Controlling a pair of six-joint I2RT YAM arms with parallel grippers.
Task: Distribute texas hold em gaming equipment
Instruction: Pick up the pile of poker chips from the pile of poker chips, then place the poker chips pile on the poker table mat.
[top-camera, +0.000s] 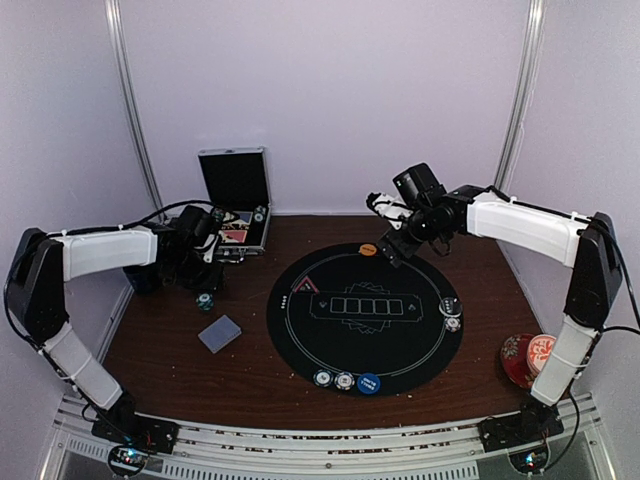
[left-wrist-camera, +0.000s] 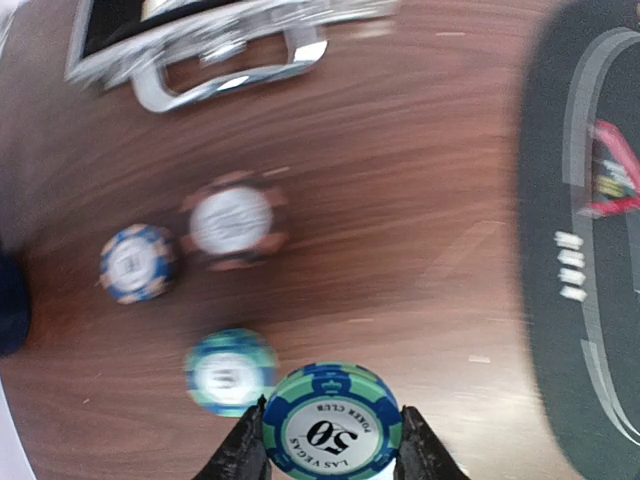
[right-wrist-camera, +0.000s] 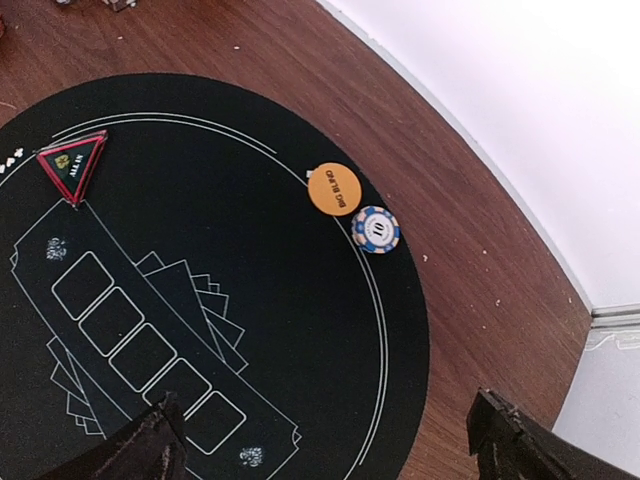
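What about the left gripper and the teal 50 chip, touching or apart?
Touching. Left wrist view: left gripper closed on the teal 50 chip, both fingers against its edges, no gap.

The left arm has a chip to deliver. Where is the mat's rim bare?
For the left gripper's teal chip: the mat's left rim between the red triangle marker and the near-edge chips, and its far-right rim between the orange disc and the right-edge chips. Crowded: the near edge, chips beside the blue disc.

Loose chips (left-wrist-camera: 230, 225) blurred; metal case (left-wrist-camera: 200, 50) cropped at top edge
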